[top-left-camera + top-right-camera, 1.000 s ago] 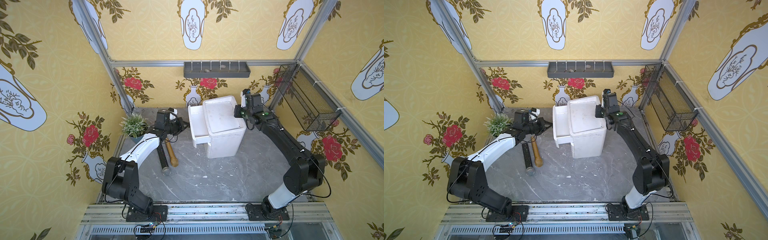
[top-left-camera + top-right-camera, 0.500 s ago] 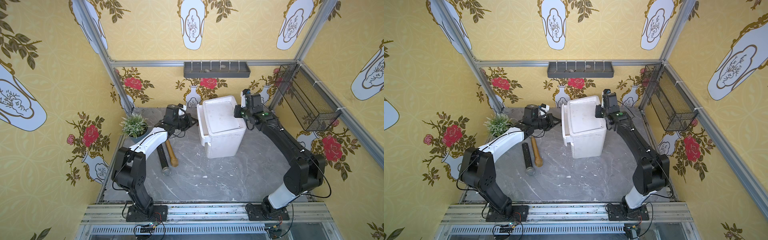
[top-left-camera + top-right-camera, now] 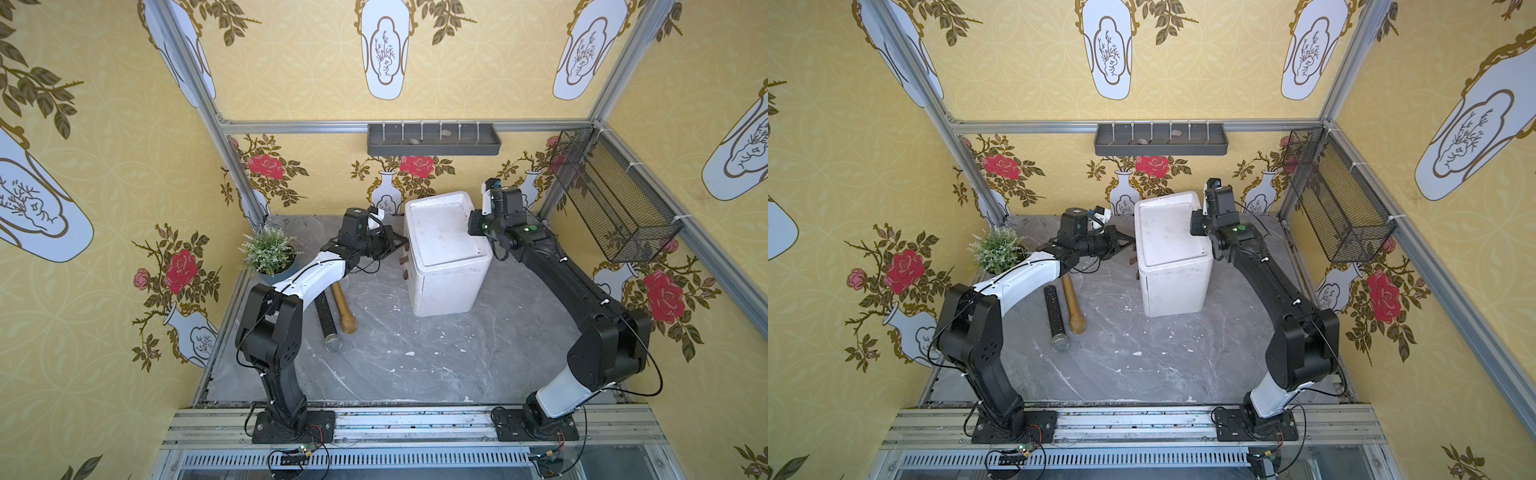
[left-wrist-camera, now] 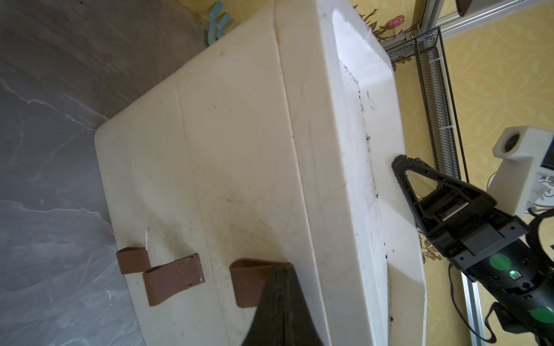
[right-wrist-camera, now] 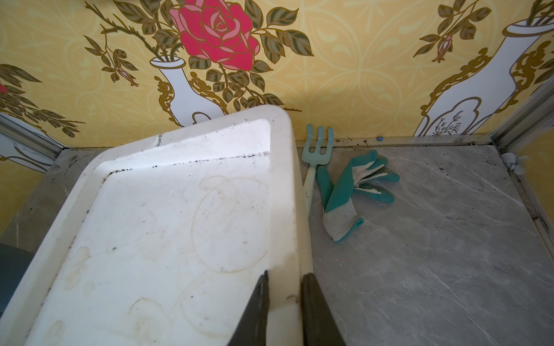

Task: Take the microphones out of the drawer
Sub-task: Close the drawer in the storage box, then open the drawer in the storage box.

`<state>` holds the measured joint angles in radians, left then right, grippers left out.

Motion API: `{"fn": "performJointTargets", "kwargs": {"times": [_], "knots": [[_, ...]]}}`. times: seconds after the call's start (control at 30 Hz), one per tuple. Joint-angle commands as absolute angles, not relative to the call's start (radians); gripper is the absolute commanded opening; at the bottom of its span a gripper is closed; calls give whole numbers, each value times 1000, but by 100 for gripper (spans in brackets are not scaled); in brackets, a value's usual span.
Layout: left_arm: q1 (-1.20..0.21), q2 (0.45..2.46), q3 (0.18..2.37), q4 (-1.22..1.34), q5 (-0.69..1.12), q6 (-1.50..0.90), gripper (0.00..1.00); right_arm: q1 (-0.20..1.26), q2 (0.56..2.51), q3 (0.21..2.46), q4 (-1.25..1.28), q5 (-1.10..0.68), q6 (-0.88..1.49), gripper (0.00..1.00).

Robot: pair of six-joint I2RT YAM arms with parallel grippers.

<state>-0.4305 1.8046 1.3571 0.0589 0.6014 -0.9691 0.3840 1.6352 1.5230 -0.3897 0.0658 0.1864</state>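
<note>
A black microphone (image 3: 326, 320) (image 3: 1054, 316) with a silver head and a gold microphone (image 3: 343, 305) (image 3: 1073, 305) lie side by side on the grey table, under my left arm. The white drawer cabinet (image 3: 444, 249) (image 3: 1173, 249) stands to the right of them with all its drawers pushed in. My left gripper (image 3: 402, 241) (image 4: 280, 268) is shut, its tip against the top drawer's brown handle (image 4: 250, 281). My right gripper (image 3: 473, 224) (image 5: 284, 277) is shut on the cabinet's raised top rim (image 5: 286, 209).
A potted plant (image 3: 268, 253) stands at the back left. A wire basket (image 3: 615, 199) hangs on the right wall and a grey shelf (image 3: 432, 139) on the back wall. Behind the cabinet lie a teal glove (image 5: 350, 191) and a small garden fork (image 5: 314, 155).
The top drawer stood open a second ago and is now pushed fully in. My left gripper moved right with it to the cabinet front. The right arm has not moved.
</note>
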Motion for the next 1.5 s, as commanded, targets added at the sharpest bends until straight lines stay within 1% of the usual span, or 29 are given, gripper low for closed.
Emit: {"fn": "performJointTargets", "kwargs": {"times": [0.0, 0.03, 0.1, 0.17, 0.23, 0.33, 0.4, 0.6, 0.87, 1.0, 1.1, 1.47], "knots": [[-431, 1812, 1352, 89, 592, -971, 0, 393, 1657, 1512, -520, 5, 231, 1], [-431, 1810, 1348, 89, 591, -971, 0, 393, 1657, 1514, -522, 6, 230, 1], [-431, 1803, 1341, 90, 589, -969, 5, 393, 1658, 1514, -522, 5, 230, 1], [-430, 1789, 1326, 92, 582, -968, 16, 393, 1656, 1514, -522, 6, 227, 1], [-417, 1771, 1303, 100, 580, -969, 30, 393, 1656, 1516, -523, 5, 223, 1], [-393, 1743, 1260, 116, 575, -975, 40, 393, 1656, 1519, -526, 7, 218, 1], [-381, 1724, 1228, 128, 574, -979, 42, 393, 1655, 1523, -526, 6, 218, 1], [-354, 1686, 1137, 160, 581, -986, 43, 393, 1659, 1529, -528, 2, 216, 1], [-325, 1689, 1002, 352, 609, -1072, 43, 393, 1663, 1529, -532, -2, 204, 1], [-325, 1743, 947, 537, 638, -1175, 44, 393, 1667, 1533, -538, -5, 202, 1], [-325, 1800, 928, 669, 661, -1250, 48, 393, 1668, 1535, -541, -6, 202, 1], [-342, 1939, 928, 930, 656, -1407, 50, 393, 1673, 1535, -543, -9, 204, 1]]}}
